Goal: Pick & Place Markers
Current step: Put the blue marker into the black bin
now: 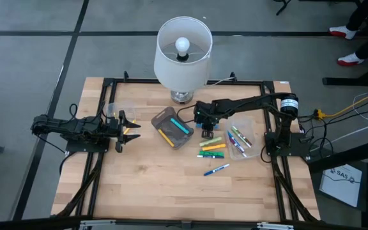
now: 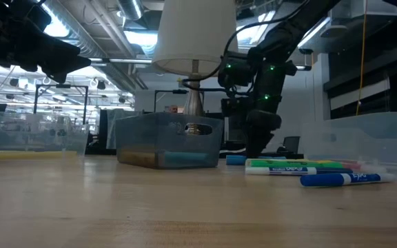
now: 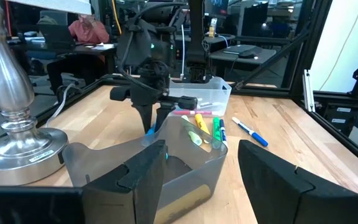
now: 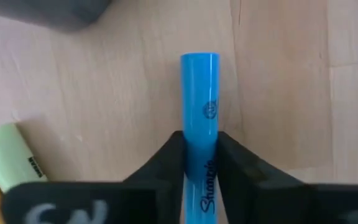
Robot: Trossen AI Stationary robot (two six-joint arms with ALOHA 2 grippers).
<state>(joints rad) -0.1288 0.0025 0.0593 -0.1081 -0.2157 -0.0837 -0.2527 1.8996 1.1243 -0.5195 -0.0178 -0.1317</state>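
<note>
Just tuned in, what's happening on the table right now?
The right gripper is down on the table between the grey bin and the loose markers, its fingers closed around a blue highlighter that lies flat on the wood. The bin already holds a couple of markers. More sit in the clear tray. The left gripper waits open at the left side, holding nothing.

Your two arms are dark, jointed and matte black. The right arm (image 1: 254, 102) wears a silver band near its base, with black cables trailing off. Small green lights glow on its wrist housing (image 2: 253, 69). The left hand (image 3: 197, 177) has broad, angular black fingers (image 3: 275, 180).
</note>
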